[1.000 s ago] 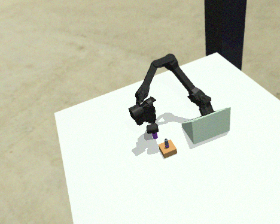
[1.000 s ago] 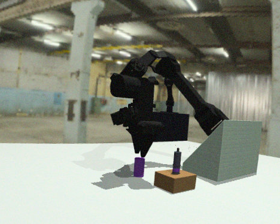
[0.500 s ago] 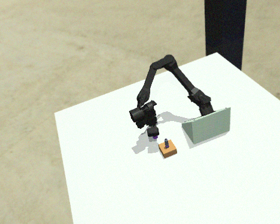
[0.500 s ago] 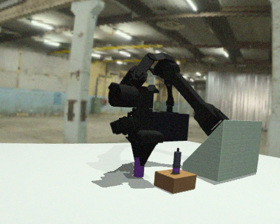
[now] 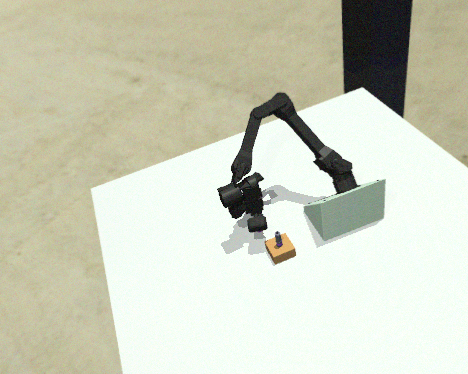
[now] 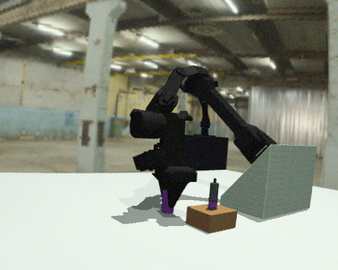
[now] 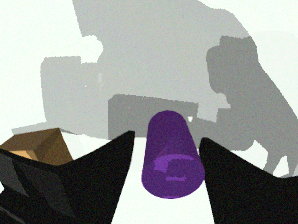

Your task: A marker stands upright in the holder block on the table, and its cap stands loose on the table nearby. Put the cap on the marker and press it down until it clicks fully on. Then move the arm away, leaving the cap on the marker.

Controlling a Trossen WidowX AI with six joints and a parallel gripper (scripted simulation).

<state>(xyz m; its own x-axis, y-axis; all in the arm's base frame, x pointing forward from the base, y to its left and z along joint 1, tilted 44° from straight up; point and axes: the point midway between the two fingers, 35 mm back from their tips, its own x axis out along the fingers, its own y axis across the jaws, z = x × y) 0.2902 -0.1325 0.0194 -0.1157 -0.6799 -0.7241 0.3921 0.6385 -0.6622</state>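
Note:
The purple cap (image 6: 165, 201) (image 7: 172, 150) stands upright on the table, mostly hidden in the top view. My gripper (image 5: 259, 232) (image 6: 168, 204) (image 7: 168, 140) points down with its fingers on either side of the cap. It is open: in the wrist view a gap shows between the left finger and the cap, while the right finger is very near or touching it. The dark marker (image 5: 278, 238) (image 6: 214, 192) with a purple band at its base stands upright in the orange-brown holder block (image 5: 284, 255) (image 6: 202, 221) (image 7: 47, 145), close beside the gripper. The marker's tip is bare.
A grey-green wedge-shaped block (image 5: 355, 212) (image 6: 289, 184) stands right of the holder block, in front of the arm's base. The white table's (image 5: 195, 310) left edge shows in the top view. The arm's shadow lies around the cap.

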